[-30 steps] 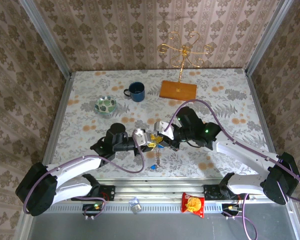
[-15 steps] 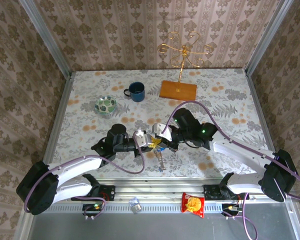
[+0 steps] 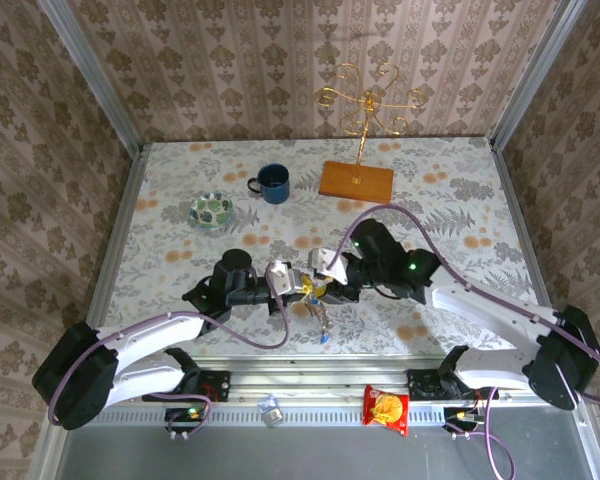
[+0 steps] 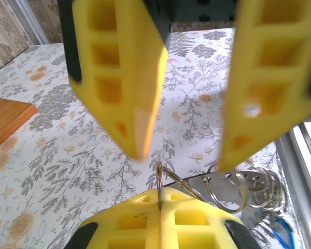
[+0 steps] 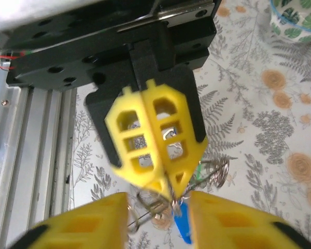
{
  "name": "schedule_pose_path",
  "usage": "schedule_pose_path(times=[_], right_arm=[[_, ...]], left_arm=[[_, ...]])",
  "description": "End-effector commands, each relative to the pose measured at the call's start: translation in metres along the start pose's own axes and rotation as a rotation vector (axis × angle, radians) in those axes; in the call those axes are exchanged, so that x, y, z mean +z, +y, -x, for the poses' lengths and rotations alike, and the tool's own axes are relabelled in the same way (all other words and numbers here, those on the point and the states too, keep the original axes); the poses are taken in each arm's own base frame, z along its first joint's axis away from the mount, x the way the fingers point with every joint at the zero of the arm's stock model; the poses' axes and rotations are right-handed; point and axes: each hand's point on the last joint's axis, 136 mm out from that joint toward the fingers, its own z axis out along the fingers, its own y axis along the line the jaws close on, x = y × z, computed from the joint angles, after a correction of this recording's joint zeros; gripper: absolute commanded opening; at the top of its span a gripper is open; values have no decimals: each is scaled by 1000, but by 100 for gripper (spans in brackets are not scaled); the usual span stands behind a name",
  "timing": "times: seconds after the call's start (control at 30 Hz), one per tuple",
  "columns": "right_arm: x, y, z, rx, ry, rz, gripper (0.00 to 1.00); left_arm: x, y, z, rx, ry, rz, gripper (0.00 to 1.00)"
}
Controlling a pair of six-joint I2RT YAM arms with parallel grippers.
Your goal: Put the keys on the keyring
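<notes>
Right gripper (image 5: 158,212) has sprung apart, jaws now parted | left gripper (image 4: 160,207) clamped shut on keyring (image 4: 159,179) wire | keys (image 3: 322,318) dangle just below left fingertips | keyring straight ahead of right gripper, wire upright

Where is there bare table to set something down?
Free: the right side between the wooden base and the right wall; the left strip from the dish forward to the left arm; the back-left corner behind the mug. Crowded: front centre, where the left pincer, shut on the keyring, meets the open right pincer, keys dangling.
</notes>
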Motion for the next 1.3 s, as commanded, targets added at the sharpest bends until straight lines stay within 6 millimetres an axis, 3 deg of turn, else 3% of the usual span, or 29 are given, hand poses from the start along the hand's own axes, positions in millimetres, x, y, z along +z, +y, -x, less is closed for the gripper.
schedule_pose_path(times=[0.0,0.13,0.3,0.5,0.6,0.93,1.17,1.27], right_arm=[[-17,-6,-10,13,4,-85,50],[-19,1,-24,14,46,-77,53],[-12,8,-27,-14,67,-35,52],[-8,-6,-20,-60,38,-107,39],[-5,-3,-15,-90,0,-86,33],[7,3,-7,-122,-44,-25,28],[16,8,-9,-140,-34,24,17],[16,9,-11,-153,-13,38,0]], left_arm=[[0,2,9,60,-33,20,0],[3,-2,9,77,-31,8,0],[5,-3,10,72,-35,2,0],[5,-6,12,51,-68,-8,0],[6,-9,13,48,-76,-24,0],[7,-16,17,61,-118,-66,0],[6,-18,19,70,-133,-71,0],[6,-17,18,72,-132,-67,0]])
